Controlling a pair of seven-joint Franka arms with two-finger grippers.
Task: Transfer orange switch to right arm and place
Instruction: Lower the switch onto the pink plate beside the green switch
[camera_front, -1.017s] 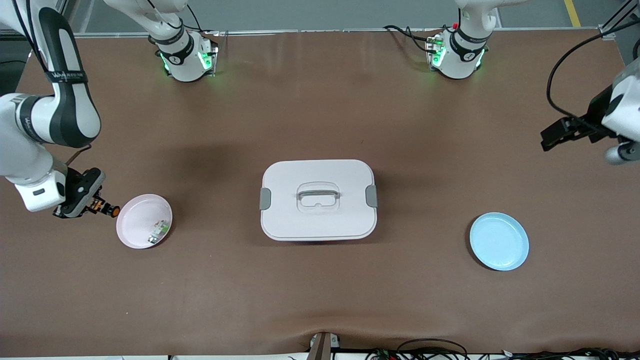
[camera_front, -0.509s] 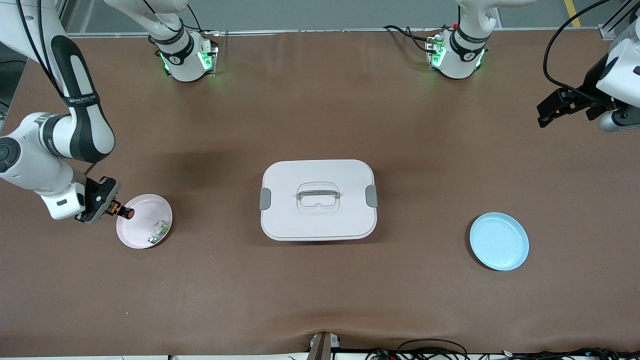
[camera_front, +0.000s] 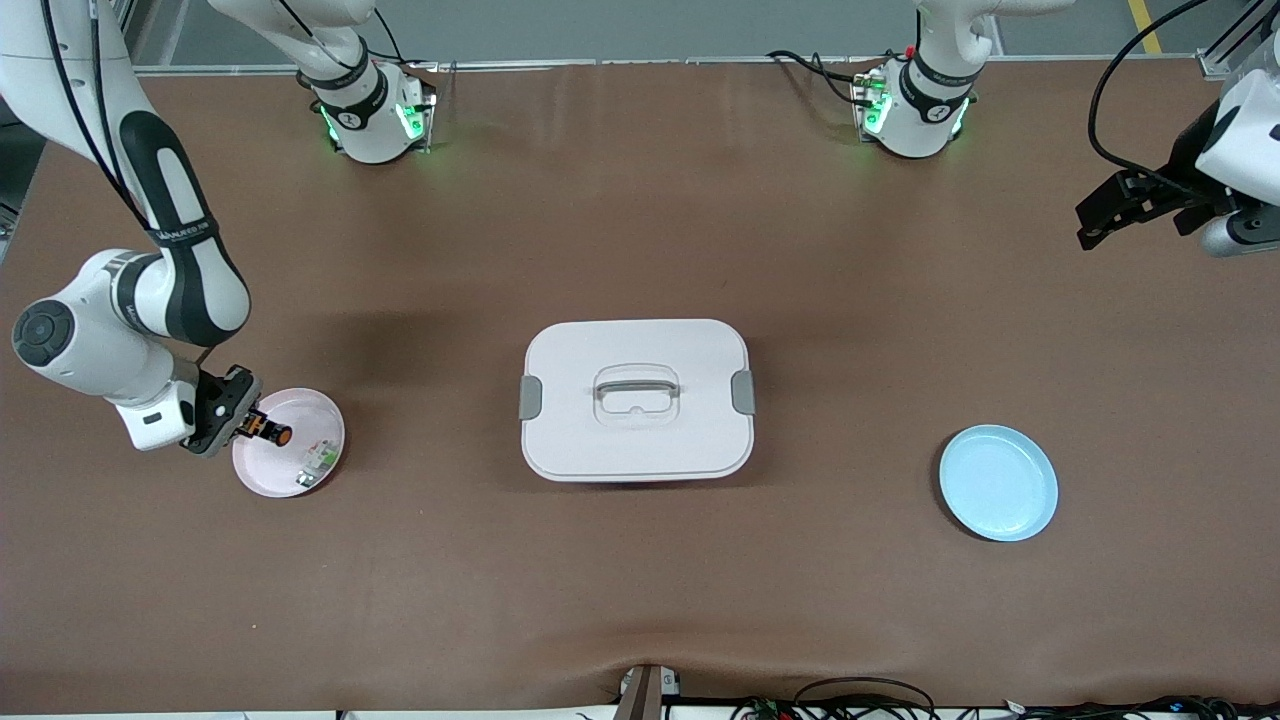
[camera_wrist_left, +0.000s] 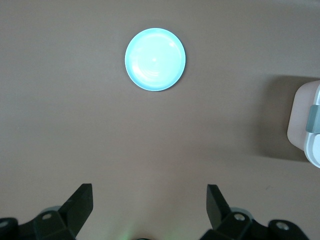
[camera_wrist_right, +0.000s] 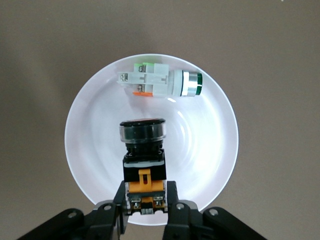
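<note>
The right pincer (camera_wrist_right: 146, 201) grips the orange switch (camera_wrist_right: 143, 159) by its base over the pink plate (camera_front: 262, 479), button end forward, ready for release beside the green-and-white part (camera_wrist_right: 159, 83). The left pincer (camera_wrist_left: 149, 206) waits wide, above the desk (camera_front: 640, 580) well apart from that plate.

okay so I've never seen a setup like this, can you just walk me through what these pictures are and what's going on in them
Two white robot arms are bolted along one edge of a brown table. One picture looks down from a high camera facing them; the other two come from cameras on each arm's wrist.

On the table sit a closed white box in the middle, a blue plate toward the left arm's end, and a pink plate toward the right arm's end, holding a small green-and-white part.

The right gripper has its fingers shut on the orange switch, over the pink plate. The left gripper waits open and empty over the table's edge.
</note>
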